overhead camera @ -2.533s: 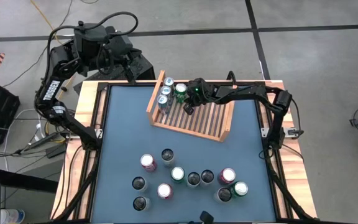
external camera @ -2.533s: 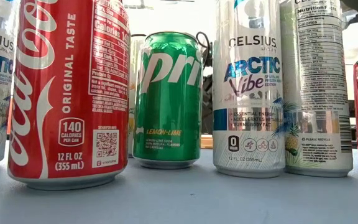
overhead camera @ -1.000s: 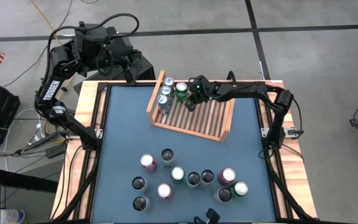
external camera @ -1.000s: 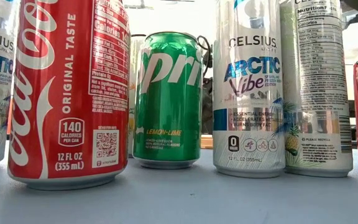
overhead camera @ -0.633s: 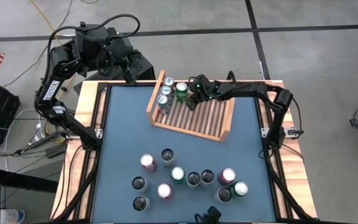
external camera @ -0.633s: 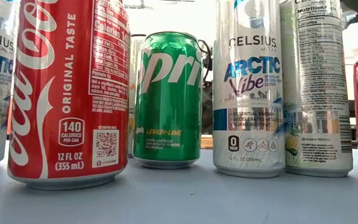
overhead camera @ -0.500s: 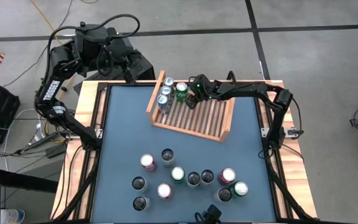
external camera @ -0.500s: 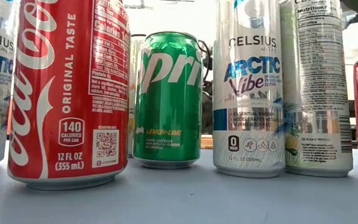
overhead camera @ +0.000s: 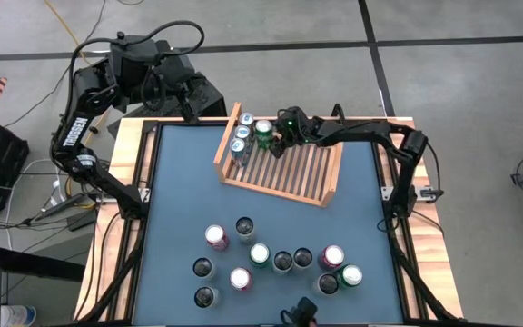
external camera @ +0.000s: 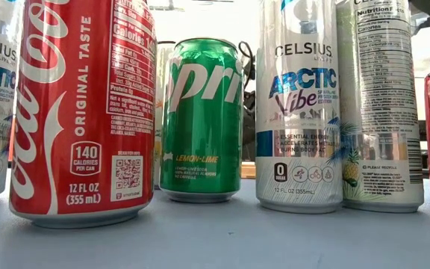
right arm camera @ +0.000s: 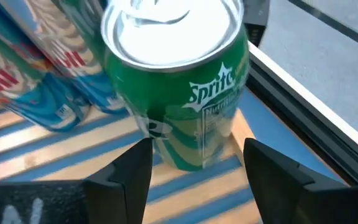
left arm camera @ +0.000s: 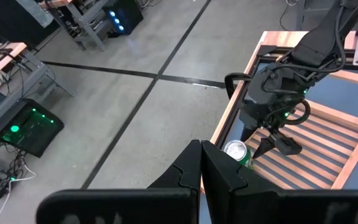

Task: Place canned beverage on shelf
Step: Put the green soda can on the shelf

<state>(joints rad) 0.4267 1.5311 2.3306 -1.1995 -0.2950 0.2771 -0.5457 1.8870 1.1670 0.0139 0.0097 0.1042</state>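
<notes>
From above we see our right tool (overhead camera: 278, 145) over the shelf (overhead camera: 284, 177) beside four racked cans, many waiting on the bench (overhead camera: 180, 200); its wrist view shows fingers apart, the Sprite can (right arm camera: 178, 81) released upright between them.

A blue tabletop (overhead camera: 180, 195) with a light wooden border stands on a grey floor (overhead camera: 461, 23) crossed by dark lines, and beyond that tabletop stands dark equipment (left arm camera: 27, 127) showing green lights, possibly a computer case.
</notes>
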